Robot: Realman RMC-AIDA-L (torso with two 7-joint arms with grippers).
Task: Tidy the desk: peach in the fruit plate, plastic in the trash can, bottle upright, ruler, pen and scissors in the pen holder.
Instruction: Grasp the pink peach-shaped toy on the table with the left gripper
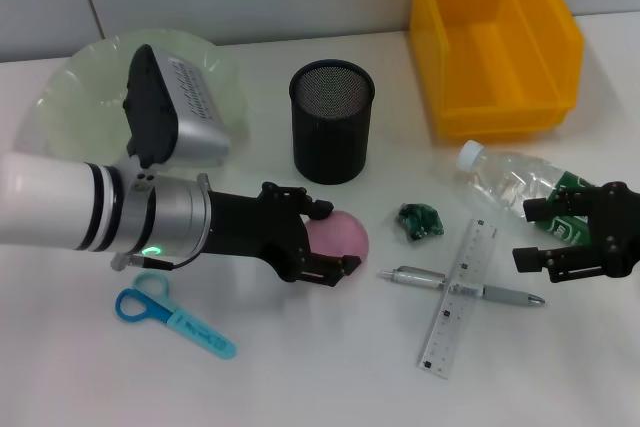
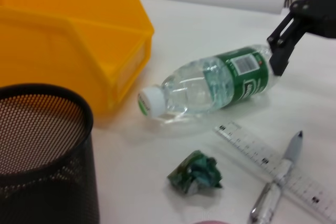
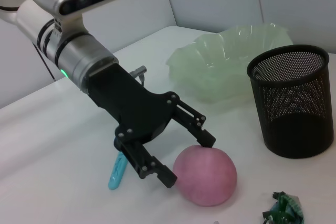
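First, confirm layout on desk [image 1: 300,387]: yellow bin [image 1: 495,42] far right, green plate [image 1: 70,97] far left. Keep left gripper [image 1: 325,239] spread wide around peach [image 1: 340,237], nothing clamped yet; close gently at widest girth, lift clear, carry to plate. Leave right gripper [image 1: 575,232] open astride lying bottle [image 1: 520,187].

The left claw [image 1: 322,239] hides part of the peach [image 1: 342,233]. The right claw [image 1: 545,237] covers the bottle's [image 1: 510,180] base. The trash can [image 1: 492,35] sits fully inside the head view.
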